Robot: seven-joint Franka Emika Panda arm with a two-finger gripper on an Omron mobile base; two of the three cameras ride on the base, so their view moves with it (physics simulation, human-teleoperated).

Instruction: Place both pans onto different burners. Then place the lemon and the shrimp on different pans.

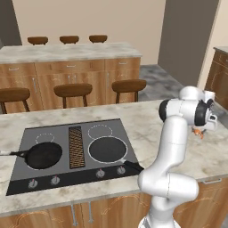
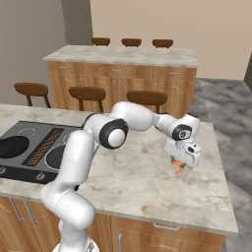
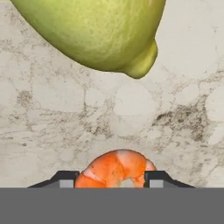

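The marble counter (image 1: 147, 116) carries the cooktop (image 1: 71, 153) toward its left end. Both pans (image 1: 42, 155) (image 1: 107, 149) rest on separate front burners. Near the counter's right edge, the gripper (image 2: 178, 166) is clamped on the shrimp (image 3: 117, 169), the lemon (image 3: 94, 30) just beyond it.

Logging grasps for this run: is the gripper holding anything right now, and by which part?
The gripper is shut on the shrimp, its fingers pressing the two sides of the curl.

White rounded arm (image 2: 78, 162), dark joint caps, small dark tool (image 3: 112, 180) tips
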